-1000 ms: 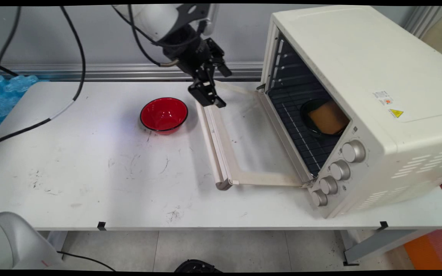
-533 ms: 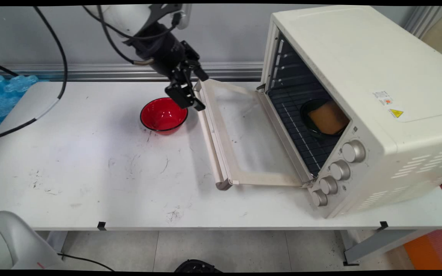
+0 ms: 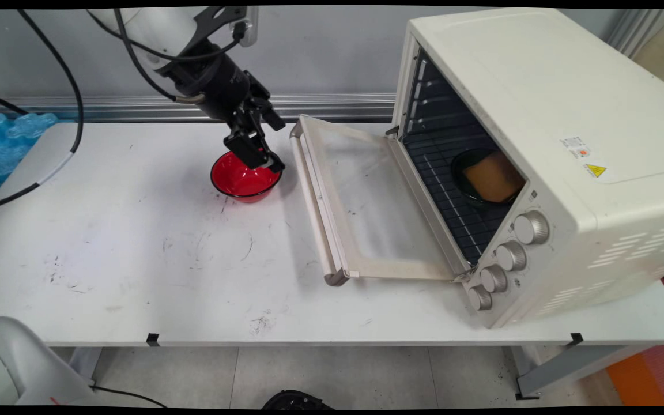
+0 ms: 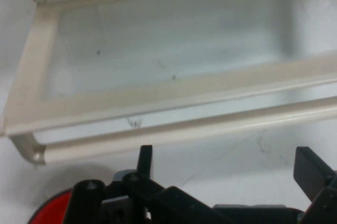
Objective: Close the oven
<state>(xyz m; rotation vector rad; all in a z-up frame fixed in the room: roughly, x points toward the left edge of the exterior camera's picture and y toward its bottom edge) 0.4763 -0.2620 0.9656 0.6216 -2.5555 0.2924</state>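
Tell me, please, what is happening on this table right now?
The arm's hand hangs open and empty above the red bowl, just left of the oven. The oven door lies folded down flat, its handle toward the bowl. Inside, on the rack, a dark dish holds something tan. The hand view shows the door handle just ahead of the fingers.
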